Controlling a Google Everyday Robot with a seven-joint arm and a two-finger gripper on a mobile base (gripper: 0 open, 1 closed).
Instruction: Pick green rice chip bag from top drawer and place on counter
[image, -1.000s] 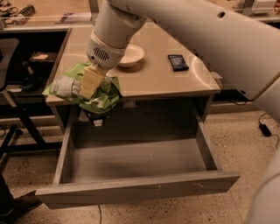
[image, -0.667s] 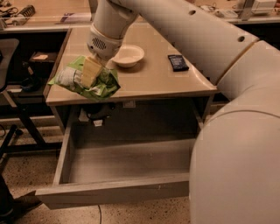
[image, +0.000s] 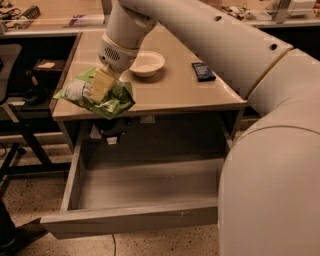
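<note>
The green rice chip bag (image: 111, 100) is crinkled, with a white patch at its left end. My gripper (image: 101, 86) is shut on it and holds it over the front left part of the counter (image: 175, 90). The bag's lower edge hangs at the counter's front edge. The top drawer (image: 140, 185) stands pulled open below the counter, its grey floor bare. My large white arm fills the right side of the camera view and hides the drawer's right end.
A white bowl (image: 145, 63) sits on the counter behind the gripper. A small dark blue flat packet (image: 203, 71) lies to its right. A dark chair and shelving (image: 20, 85) stand to the left of the counter.
The gripper has moved the bag a little, at about the same height, above the counter's front left part. My arm now covers more of the right side.
</note>
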